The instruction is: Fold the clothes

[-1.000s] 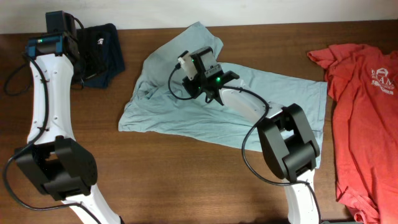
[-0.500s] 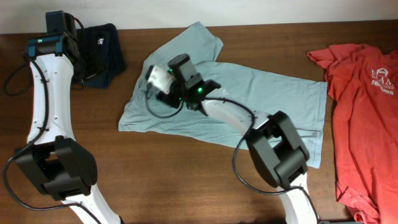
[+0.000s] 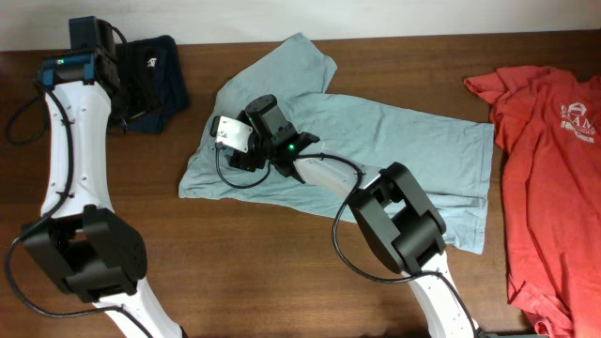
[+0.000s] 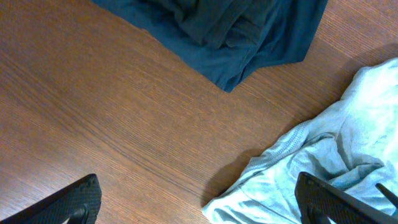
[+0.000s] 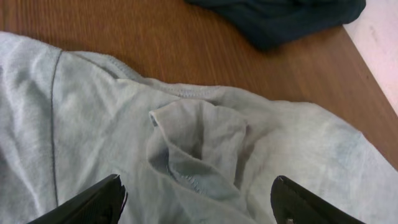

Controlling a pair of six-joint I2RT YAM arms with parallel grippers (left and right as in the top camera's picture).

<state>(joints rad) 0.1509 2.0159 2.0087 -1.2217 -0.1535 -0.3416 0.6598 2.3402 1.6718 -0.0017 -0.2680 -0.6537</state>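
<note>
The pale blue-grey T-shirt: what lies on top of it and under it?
On the T-shirt only a bunched fold of its own cloth shows, below the open right gripper. It lies on the wooden table; anything beneath is hidden.

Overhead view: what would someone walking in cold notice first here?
The pale blue-grey T-shirt lies rumpled across the middle of the brown table, with the right arm's tool open above its bunched left end. Then the coral-red T-shirt with a white print at the far right edge, and a dark blue garment heaped at the top left.
</note>
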